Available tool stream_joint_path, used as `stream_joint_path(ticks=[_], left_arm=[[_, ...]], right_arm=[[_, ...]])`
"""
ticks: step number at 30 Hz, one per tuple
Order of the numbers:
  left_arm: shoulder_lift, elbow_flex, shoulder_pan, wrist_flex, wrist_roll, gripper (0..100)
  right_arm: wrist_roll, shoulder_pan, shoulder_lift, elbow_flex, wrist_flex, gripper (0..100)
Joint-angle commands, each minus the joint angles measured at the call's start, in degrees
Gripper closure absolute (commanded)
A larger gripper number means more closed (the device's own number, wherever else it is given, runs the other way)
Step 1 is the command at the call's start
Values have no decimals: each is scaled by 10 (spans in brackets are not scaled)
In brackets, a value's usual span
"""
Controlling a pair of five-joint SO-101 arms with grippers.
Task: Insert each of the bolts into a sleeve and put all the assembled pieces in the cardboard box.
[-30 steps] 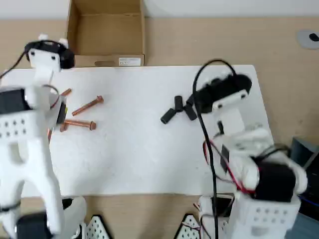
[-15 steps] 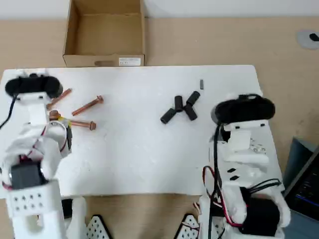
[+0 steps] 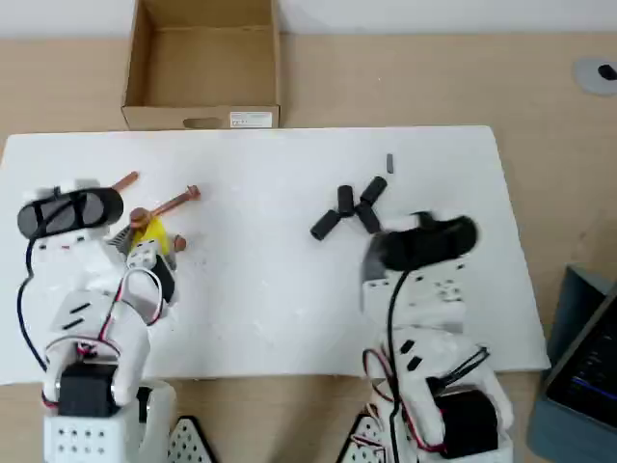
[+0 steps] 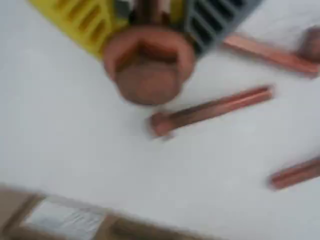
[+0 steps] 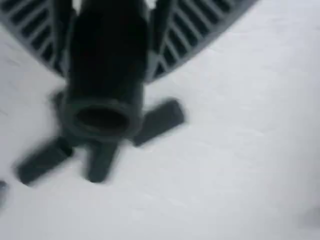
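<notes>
Fingers (image 4: 75,17) of the left gripper (image 4: 150,40) are clamped on a bolt (image 4: 149,75): its head hangs just past the fingertips and its shank runs back between the yellow finger and the grey one. The right gripper (image 5: 107,67) has its ribbed fingers (image 5: 200,22) closed around a black sleeve (image 5: 104,107), whose open bore faces the wrist camera. We take the white sheet (image 3: 270,299) on the tabletop (image 3: 415,82) as our marker. A second ago both arms were stretched far across the sheet, one over the bolts and the other over the sleeves. Half a second ago they were drawing back, and now both sit toward the sheet's near edge, each with its piece lifted off the sheet. Three loose bolts (image 3: 174,203) remain at the sheet's left end, just beyond the left gripper. The loose sleeves (image 3: 344,201) lie in a small cluster right of the sheet's middle, just beyond the right gripper. The cardboard box (image 3: 183,118) stands off the sheet, against its far edge, with no assembled piece in it yet. We judge the pick-up finished on both sides, so the next step is to bring the two pieces together over the sheet's middle and line the shank up with the bore. We cannot tell how much of the shank stands free for that, so a poor grip could make the mating awkward.
</notes>
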Motion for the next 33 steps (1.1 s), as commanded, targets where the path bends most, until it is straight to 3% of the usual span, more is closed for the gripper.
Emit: stream_joint_path(ticks=[1,10,16,20,33], left_arm=[[-60,18,38,-37,32,999],[-122,31,108,-47,80,999],[-121,-5,116,-45,92,998],[-121,-28,116,-45,93,998],[-120,-84,204,-44,131,998]], right_arm=[[-4,-47,-19,11,-31,989],[-4,-149,-22,31,-52,989],[1,-225,-22,41,-54,989],[47,-268,-22,51,-77,989],[135,-313,-22,131,-164,989]])
